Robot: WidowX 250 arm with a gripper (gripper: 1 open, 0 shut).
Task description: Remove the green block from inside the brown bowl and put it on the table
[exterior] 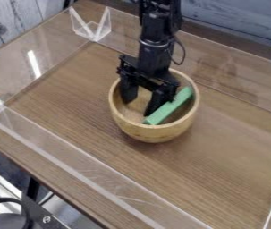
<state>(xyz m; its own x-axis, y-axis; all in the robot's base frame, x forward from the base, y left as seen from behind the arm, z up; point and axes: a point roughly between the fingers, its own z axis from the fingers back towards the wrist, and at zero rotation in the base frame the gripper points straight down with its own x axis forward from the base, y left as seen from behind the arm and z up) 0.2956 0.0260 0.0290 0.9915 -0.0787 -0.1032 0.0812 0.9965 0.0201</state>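
Note:
The brown bowl (148, 136) sits near the middle of the table (60, 98). Inside it the green block (169, 107) lies slanted against the right inner wall, its upper end near the rim. My gripper (145, 100) points straight down into the bowl and is open. Its black fingers (129, 91) reach into the bowl's left and middle parts, just left of the block. Nothing is between the fingers. Whether the right finger touches the block I cannot tell.
Low clear acrylic walls (96, 174) run around the tabletop, with a folded clear piece (92, 25) at the back. Bare wood lies on all sides of the bowl. A black cable (0, 213) shows at the bottom left, outside the wall.

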